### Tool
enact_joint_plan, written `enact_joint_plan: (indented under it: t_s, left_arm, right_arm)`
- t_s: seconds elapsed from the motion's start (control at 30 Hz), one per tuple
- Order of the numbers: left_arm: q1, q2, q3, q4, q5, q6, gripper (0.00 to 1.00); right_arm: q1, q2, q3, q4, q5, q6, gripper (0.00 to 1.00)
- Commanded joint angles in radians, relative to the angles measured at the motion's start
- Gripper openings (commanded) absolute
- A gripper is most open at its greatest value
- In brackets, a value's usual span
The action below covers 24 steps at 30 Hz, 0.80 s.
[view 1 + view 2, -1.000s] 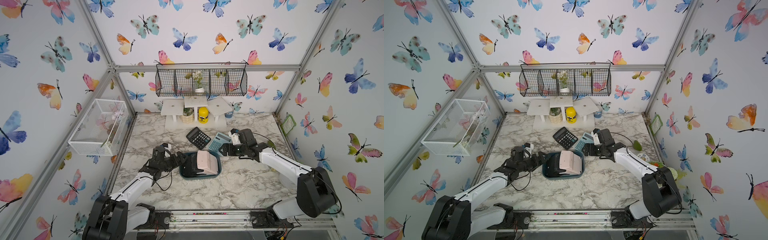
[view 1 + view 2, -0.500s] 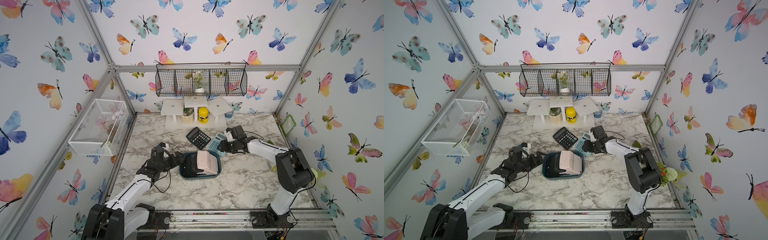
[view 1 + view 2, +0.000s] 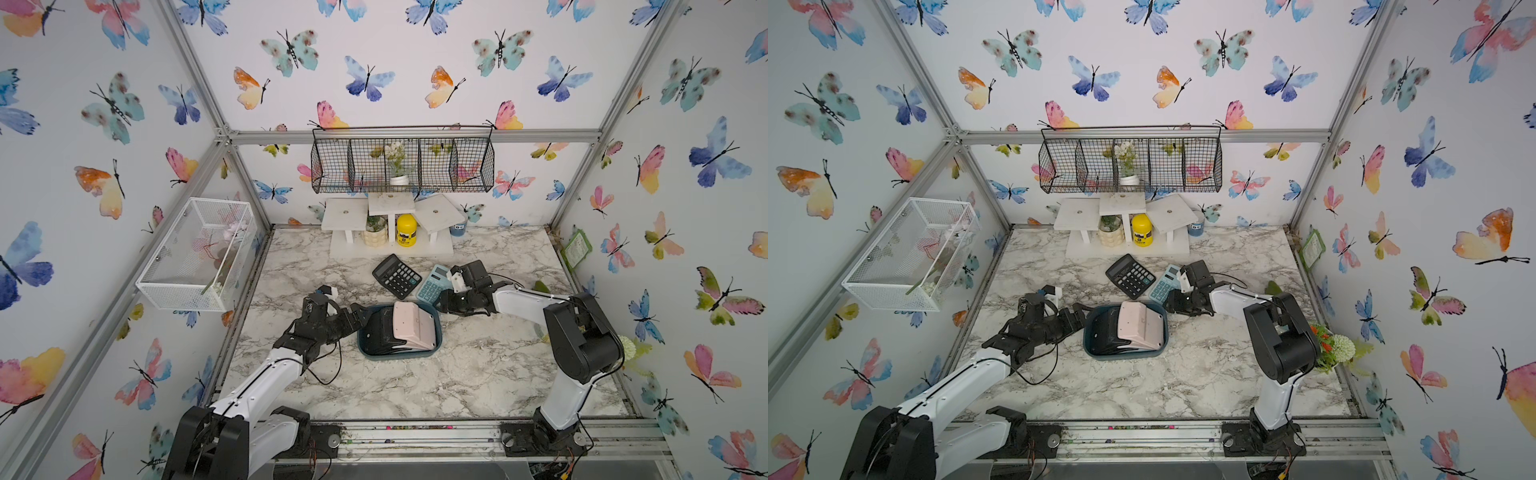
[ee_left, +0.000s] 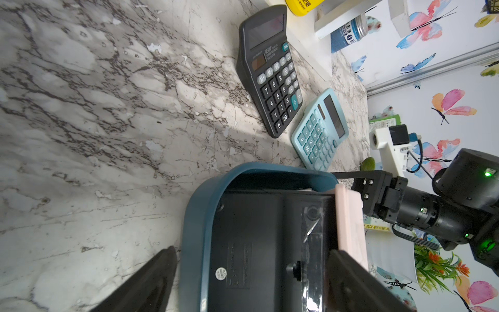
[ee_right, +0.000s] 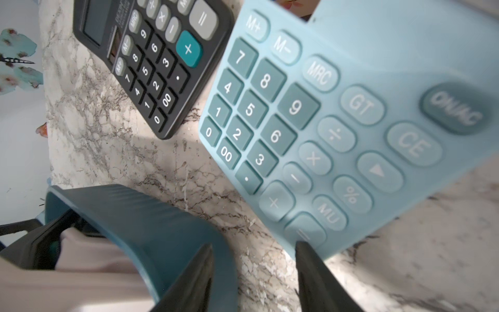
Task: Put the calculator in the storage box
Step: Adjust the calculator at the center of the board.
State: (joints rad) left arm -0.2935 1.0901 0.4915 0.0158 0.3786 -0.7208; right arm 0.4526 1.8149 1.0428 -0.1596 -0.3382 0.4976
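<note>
calculator (image 3: 432,284), light blue, is lying just past the storage box's (image 3: 399,355) far right corner; i am hovering my half-spread, empty right gripper (image 5: 253,244) beside it, wide-spread left gripper (image 4: 252,250) still above the box's left end.

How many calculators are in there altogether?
4. A black calculator and a light blue calculator lie side by side on the table behind the storage box; a pink calculator and a second black calculator rest inside it. More could hide beneath those.
</note>
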Motion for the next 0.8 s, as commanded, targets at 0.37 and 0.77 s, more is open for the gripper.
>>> enact_joint_plan:
  t_s: [0.37, 0.77]
  left_arm:
    - [0.007, -0.014, 0.032, -0.03, -0.002, 0.026, 0.94]
    - [0.007, -0.037, 0.084, -0.08, -0.053, 0.057, 0.95]
  right_arm:
    - [-0.073, 0.071, 0.081, -0.184, 0.418, -0.131, 0.53]
    - [-0.02, -0.02, 0.181, -0.191, 0.408, -0.174, 0.73]
